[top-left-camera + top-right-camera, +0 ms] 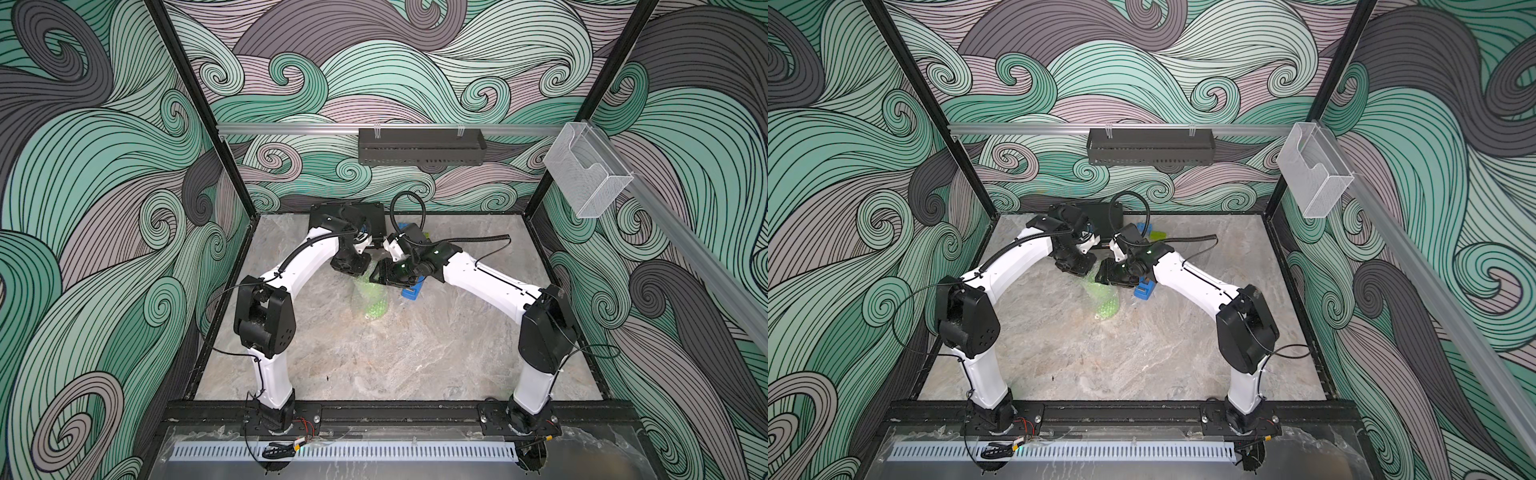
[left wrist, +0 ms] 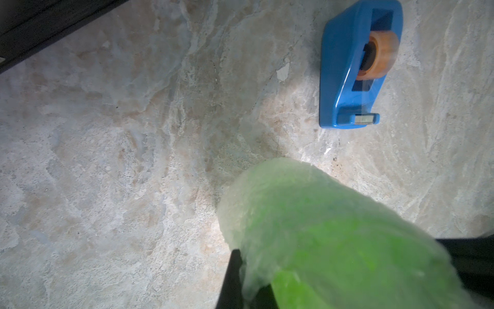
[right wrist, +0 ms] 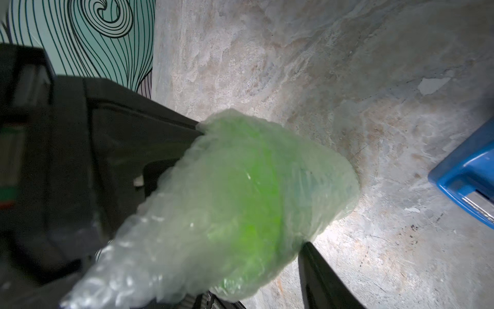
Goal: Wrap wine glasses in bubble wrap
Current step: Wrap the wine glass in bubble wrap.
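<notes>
Near the middle of the table (image 1: 374, 365), the goblet (image 3: 248, 187) lies bundled inside the bubble wrap (image 3: 160, 254), its lime green showing through the plastic. The left claw (image 1: 355, 272) is pinched together on the wrap. The right claw (image 1: 375, 277) straddles the bundle, one finger (image 3: 320, 273) against the wrap. Whether it is clamped cannot be told. A blue tape dispenser (image 2: 347, 80) stands just beside the bundle, toward the right edge.

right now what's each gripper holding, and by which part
left gripper pinches the bubble wrap at its raised end, goblet inside; right gripper flanks it, grip cannot be told
</notes>
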Robot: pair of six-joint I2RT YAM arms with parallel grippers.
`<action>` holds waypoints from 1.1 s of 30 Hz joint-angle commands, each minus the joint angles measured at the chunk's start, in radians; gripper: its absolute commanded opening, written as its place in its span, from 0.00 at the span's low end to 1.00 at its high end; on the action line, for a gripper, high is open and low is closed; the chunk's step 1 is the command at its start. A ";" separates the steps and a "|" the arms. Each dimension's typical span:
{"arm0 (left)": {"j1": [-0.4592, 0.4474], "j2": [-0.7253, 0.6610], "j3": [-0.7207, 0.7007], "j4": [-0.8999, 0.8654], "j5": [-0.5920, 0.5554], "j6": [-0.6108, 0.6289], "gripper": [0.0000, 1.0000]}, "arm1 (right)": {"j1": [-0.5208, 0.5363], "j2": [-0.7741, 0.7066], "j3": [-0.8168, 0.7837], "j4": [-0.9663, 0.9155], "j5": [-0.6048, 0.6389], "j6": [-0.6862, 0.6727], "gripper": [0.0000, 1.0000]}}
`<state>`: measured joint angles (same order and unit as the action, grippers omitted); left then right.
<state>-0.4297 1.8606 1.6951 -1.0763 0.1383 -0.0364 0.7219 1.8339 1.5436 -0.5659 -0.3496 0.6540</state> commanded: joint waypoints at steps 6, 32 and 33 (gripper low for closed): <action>-0.021 -0.062 -0.032 -0.014 0.161 -0.071 0.13 | 0.001 0.096 0.032 -0.173 0.153 -0.004 0.49; 0.050 -0.096 -0.067 -0.020 0.328 -0.121 0.63 | 0.027 0.116 0.163 -0.304 0.219 -0.077 0.41; 0.051 -0.089 -0.074 -0.014 0.316 -0.120 0.63 | 0.029 0.116 0.168 -0.307 0.218 -0.077 0.42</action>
<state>-0.3809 1.7443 1.6318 -1.0889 0.4519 -0.1459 0.7494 1.9190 1.6974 -0.8257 -0.1799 0.5930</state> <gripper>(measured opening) 0.633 0.416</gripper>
